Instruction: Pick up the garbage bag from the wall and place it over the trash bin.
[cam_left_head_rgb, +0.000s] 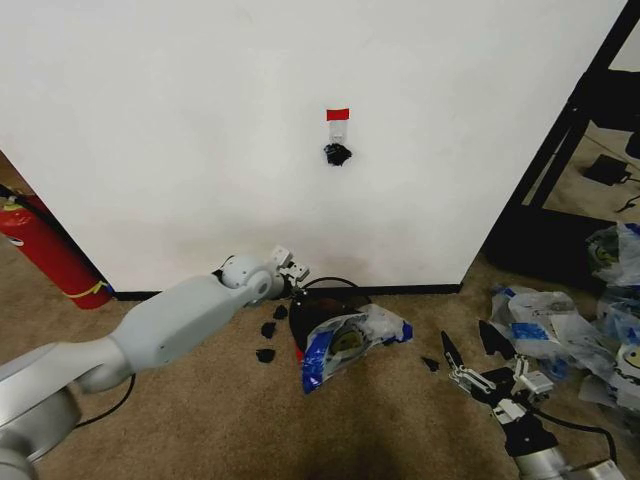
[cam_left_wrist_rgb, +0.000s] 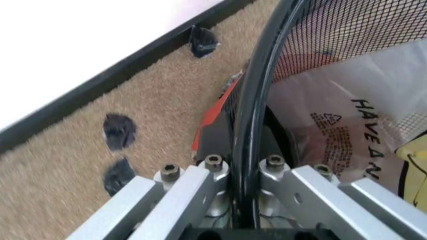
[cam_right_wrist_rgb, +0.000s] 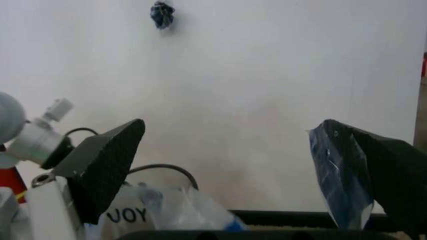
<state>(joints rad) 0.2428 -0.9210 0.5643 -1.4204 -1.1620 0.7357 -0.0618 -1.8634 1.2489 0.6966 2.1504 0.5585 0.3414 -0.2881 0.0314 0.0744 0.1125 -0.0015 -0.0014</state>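
Brown carpet (cam_left_head_rgb: 200, 420) runs up to the wall (cam_left_head_rgb: 200, 120), which is plain white with a black baseboard (cam_left_head_rgb: 420, 290) along its foot, a strip of red tape (cam_left_head_rgb: 338, 114) high up, and a small hook (cam_left_head_rgb: 338, 131) with a dark scrap on it just below the tape.

At the base of that wall stands the trash bin (cam_left_head_rgb: 325, 300), a round black mesh basket with a red base. The garbage bag (cam_left_head_rgb: 350, 338) lies draped over and into it, white with blue at its near-left and right ends, spilling toward the near side of the rim. In the left wrist view the bag (cam_left_wrist_rgb: 347, 115) sits inside the mesh, its dark printed text and a yellow patch showing, and the bin rim (cam_left_wrist_rgb: 257, 100) runs between the fingers of the left tool (cam_left_wrist_rgb: 240, 172), which are pressed onto that rim.

The left arm reaches in from the near left, with the left tool (cam_left_head_rgb: 292, 272) at the far-left edge of the bin. Small dark scraps (cam_left_head_rgb: 268, 340) lie on the carpet just left of the bin.

The right tool (cam_left_head_rgb: 480, 350) hovers near right, well apart from the bin, its fingers (cam_right_wrist_rgb: 107, 160) spread wide with nothing between them; open carpet lies between it and the bag.

A red fire extinguisher (cam_left_head_rgb: 45, 250) leans at far left. On the right stand a black shelf frame (cam_left_head_rgb: 560, 150) and a heap of similar bags (cam_left_head_rgb: 590, 320).
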